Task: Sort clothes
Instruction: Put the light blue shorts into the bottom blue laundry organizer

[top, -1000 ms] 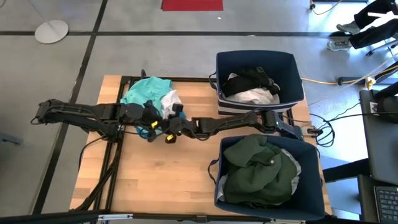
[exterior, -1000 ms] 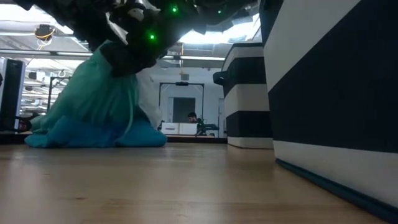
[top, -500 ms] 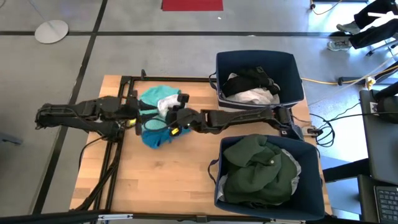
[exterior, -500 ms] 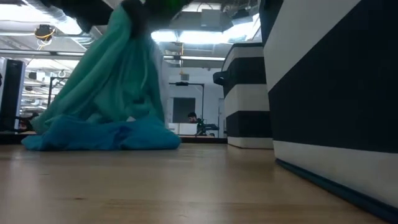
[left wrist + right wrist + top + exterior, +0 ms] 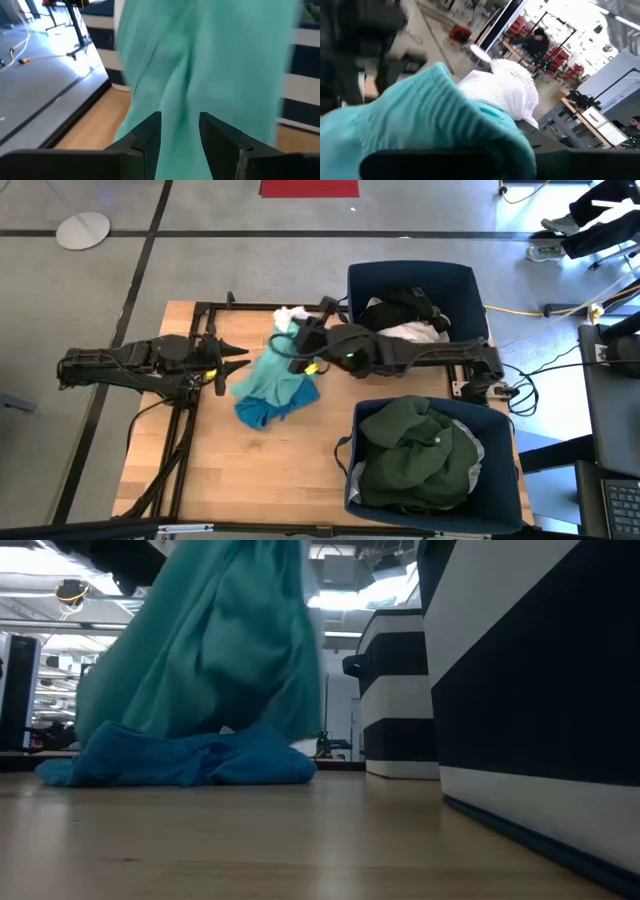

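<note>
A teal garment (image 5: 280, 380) hangs from my right gripper (image 5: 298, 335), which is raised over the table's middle and shut on it. In the low view the teal garment (image 5: 200, 660) drops as a wide drape. A white knit cloth (image 5: 288, 315) is bunched at the same gripper, on its far side. My left gripper (image 5: 238, 362) stands open at the table's left, pointing at the hanging teal garment (image 5: 210, 60) with nothing between its fingers (image 5: 150, 130). My right gripper holds the teal garment by its bunched upper end (image 5: 420, 115), reaching in level from the table's right. The cloth covers the fingers, so the kind of hold is hidden. The garment hangs slack, its lower end (image 5: 180, 760) just above a blue cloth heaped on the table. Whether the white knit cloth (image 5: 505, 85) is also gripped, I cannot tell.
Two navy bins stand at the right: the far bin (image 5: 470, 285) holds black and white clothes, the near bin (image 5: 500, 430) a dark green garment (image 5: 415, 455). Bare wood lies along the table's near left (image 5: 230, 480).
My right gripper has risen and gone toward the far bin, drawing the teal garment up and spreading it; its lower end has lifted too. The white cloth went up with it. My left gripper has opened, let go of the clothes and drawn back toward the table's left.
</note>
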